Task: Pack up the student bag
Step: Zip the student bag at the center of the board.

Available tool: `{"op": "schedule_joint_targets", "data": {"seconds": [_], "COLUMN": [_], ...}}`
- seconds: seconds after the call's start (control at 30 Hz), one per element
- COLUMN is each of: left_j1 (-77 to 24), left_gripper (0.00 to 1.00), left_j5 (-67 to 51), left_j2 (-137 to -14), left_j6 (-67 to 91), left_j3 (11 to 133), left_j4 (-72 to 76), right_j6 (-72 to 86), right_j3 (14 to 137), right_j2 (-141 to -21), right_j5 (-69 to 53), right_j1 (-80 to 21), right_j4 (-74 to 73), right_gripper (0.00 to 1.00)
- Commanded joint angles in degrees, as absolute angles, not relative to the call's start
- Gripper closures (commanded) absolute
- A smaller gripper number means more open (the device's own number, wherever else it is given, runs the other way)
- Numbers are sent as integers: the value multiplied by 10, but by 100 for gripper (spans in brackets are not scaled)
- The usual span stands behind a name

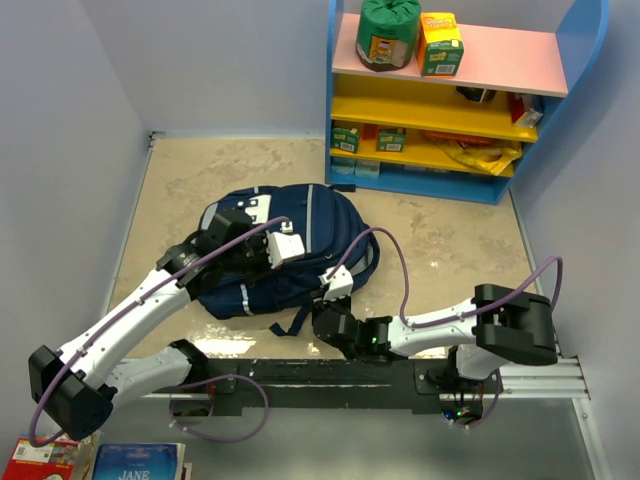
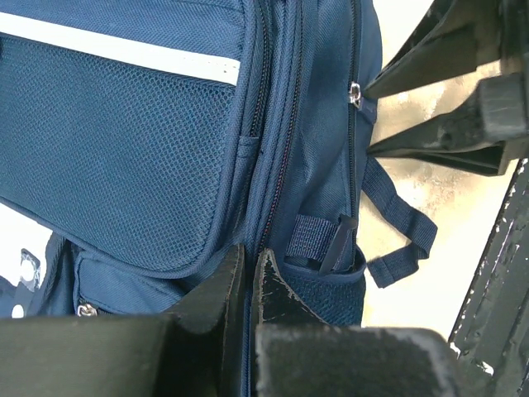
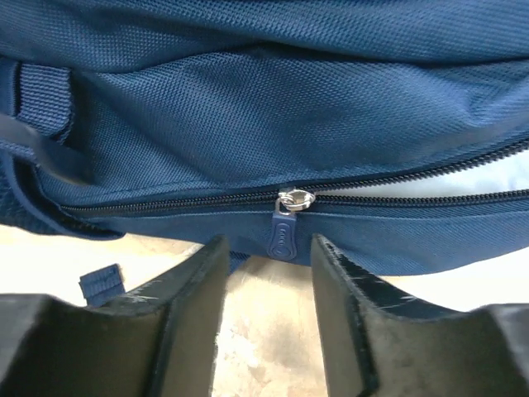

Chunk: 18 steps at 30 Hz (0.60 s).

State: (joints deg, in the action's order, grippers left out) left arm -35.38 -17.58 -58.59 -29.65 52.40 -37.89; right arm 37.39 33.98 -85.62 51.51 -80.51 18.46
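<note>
The student bag [image 1: 285,228], a navy backpack with white trim, lies flat on the beige table [image 1: 200,180]. My left gripper [image 1: 268,262] rests on top of it, and in the left wrist view the gripper [image 2: 248,265] is shut, pinching a fold of the bag's fabric beside a zip line. My right gripper [image 1: 332,288] is at the bag's near right edge. In the right wrist view the gripper [image 3: 266,256] is open, and the blue zip pull [image 3: 283,234] hangs just ahead between the fingertips. To the right of the slider the zip gapes a little.
A blue shelf unit [image 1: 450,100] with pink and yellow boards stands at the back right, holding a green pack, an orange box and snack packets. Books [image 1: 130,462] lie at the bottom left. A strap [image 2: 401,240] trails on the table. Walls close in on both sides.
</note>
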Motion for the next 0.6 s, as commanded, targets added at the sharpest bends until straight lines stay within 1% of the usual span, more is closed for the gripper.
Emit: {"op": "schedule_joint_targets", "data": {"seconds": [0.0,0.03,0.1,0.13,0.2,0.23,0.3,0.33,0.37,0.5,0.57], "left_j1": [-353,-354,-354,-354,-355,-355,-355,-355,-355,-355,-355], "left_gripper": [100,100,100,100,100,100,100,100,100,100,100], "left_j5": [-177,-177,-178,-179,-181,-181,-182,-183,-183,-178,-177], "left_j2": [-565,-565,-563,-563,-563,-563,-563,-563,-562,-559,-557], "left_j6": [-305,-305,-302,-303,-302,-302,-301,-302,-303,-308,-312], "left_j3": [539,539,539,539,538,537,535,534,532,524,519], "left_j4": [-352,-352,-352,-352,-352,-352,-352,-352,-352,-354,-357], "right_j6": [388,393,396,398,399,402,407,408,410,419,412], "right_j3": [373,374,374,373,367,367,361,359,352,324,298], "right_j2": [-876,-880,-879,-876,-871,-864,-857,-847,-842,-805,-761], "right_j5": [547,548,551,553,557,557,560,560,560,557,547], "right_j1": [-805,-805,-805,-804,-805,-804,-803,-803,-802,-802,-802], "right_j4": [209,207,205,203,202,196,191,186,183,170,180], "right_gripper": [58,63,68,73,80,86,92,98,100,100,100]}}
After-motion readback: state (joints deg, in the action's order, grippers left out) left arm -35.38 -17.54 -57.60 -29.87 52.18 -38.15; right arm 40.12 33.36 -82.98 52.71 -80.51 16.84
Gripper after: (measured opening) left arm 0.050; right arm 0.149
